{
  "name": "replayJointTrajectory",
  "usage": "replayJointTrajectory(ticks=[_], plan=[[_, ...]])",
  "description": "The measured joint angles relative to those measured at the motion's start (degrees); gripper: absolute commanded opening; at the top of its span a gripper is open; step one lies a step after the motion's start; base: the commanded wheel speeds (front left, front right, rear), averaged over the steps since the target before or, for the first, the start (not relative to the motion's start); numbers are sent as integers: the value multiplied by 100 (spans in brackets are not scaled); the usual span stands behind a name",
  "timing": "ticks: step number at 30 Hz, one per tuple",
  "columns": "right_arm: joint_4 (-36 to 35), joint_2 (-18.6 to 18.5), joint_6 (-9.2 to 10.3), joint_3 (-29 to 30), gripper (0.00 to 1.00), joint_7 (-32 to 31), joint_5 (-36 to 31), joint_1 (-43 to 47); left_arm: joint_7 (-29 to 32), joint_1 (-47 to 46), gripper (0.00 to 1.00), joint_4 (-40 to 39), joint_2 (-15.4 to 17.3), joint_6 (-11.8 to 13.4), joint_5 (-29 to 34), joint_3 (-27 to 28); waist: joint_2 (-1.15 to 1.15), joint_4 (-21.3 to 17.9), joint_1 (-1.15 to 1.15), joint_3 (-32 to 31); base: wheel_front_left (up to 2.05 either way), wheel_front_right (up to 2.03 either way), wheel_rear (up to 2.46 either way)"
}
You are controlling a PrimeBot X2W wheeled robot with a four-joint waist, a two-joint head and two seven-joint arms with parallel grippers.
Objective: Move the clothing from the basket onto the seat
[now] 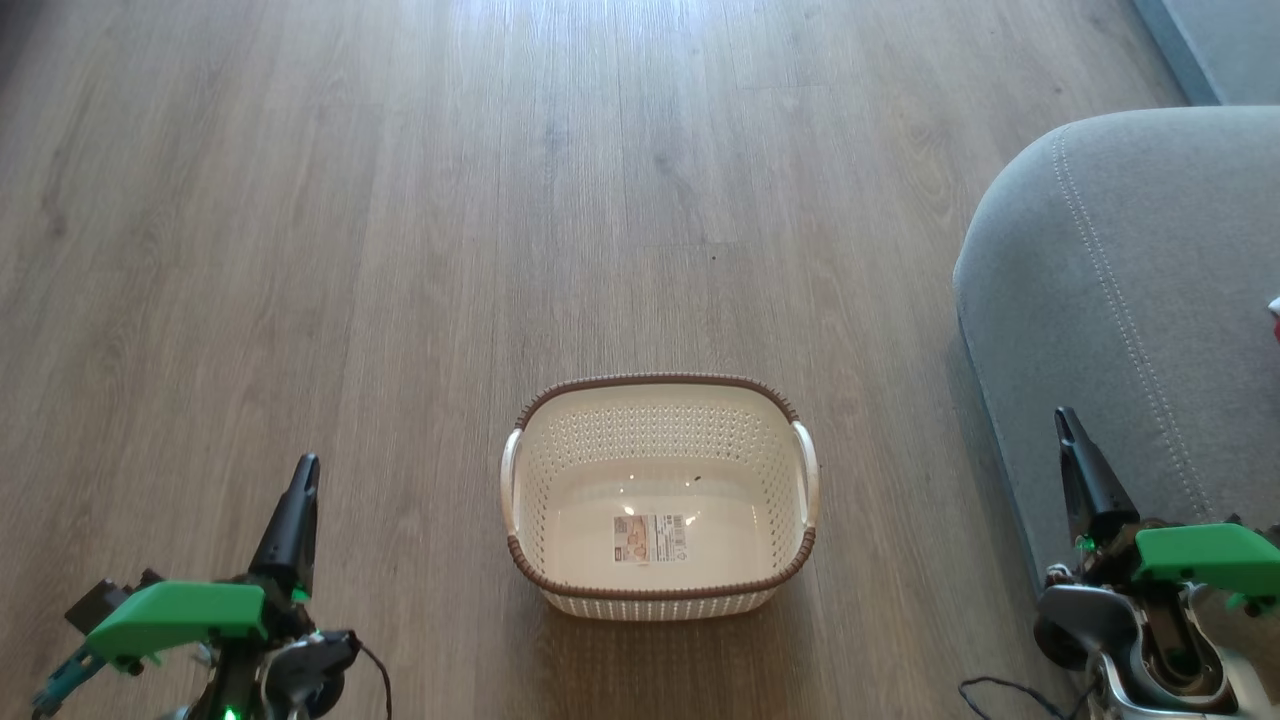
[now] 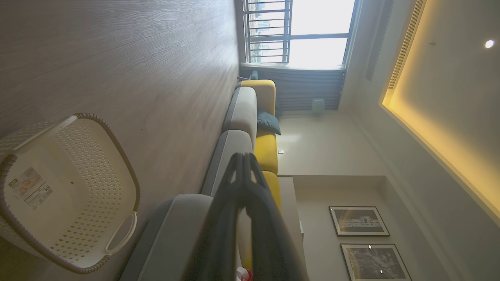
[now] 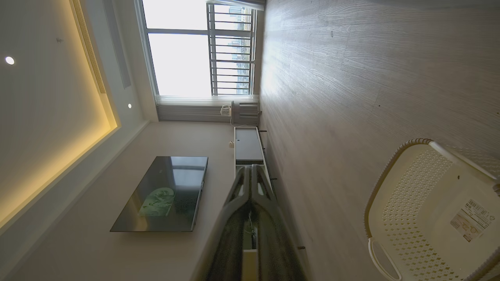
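The left gripper [image 1: 305, 475] is closed, its 2 dark fingers meeting at the tips with nothing between them, and it hangs over bare floor [image 1: 400, 250] low on the left. The right gripper [image 1: 1068, 425] is closed and empty too, poised just above the near edge of the seat [image 1: 1120, 300]. Between them the basket [image 1: 655, 381] stands on the floor, just off the seat's rounded side edge, with its long axis running left to right. It is cream plastic with perforated walls, a brown woven-look rim and 2 pale side handles. Nothing lies in it except a label sticker [image 1: 650, 537] on its smooth glossy bottom. Farther off and to the right, the clothing [image 1: 1276, 318] shows as 1 small sliver of red and white on the grey upholstery, well in from the stitched seams and cut by the frame, so its long axis cannot be told. It lies beyond and to the right of the right gripper, so that arm is much the nearer. The transfer looks complete, and any tidying would likely fall to the right arm.
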State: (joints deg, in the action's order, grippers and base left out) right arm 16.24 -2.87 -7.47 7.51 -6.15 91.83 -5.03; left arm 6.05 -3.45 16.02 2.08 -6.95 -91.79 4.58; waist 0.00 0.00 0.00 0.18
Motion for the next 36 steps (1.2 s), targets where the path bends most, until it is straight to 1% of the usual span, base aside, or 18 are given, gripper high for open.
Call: replayJointTrajectory(ticks=[36], plan=[[0,0,0,0,0,0,0,0,0,0,0,-1,0,0,0,0,0,0,0,0,0,0,0]])
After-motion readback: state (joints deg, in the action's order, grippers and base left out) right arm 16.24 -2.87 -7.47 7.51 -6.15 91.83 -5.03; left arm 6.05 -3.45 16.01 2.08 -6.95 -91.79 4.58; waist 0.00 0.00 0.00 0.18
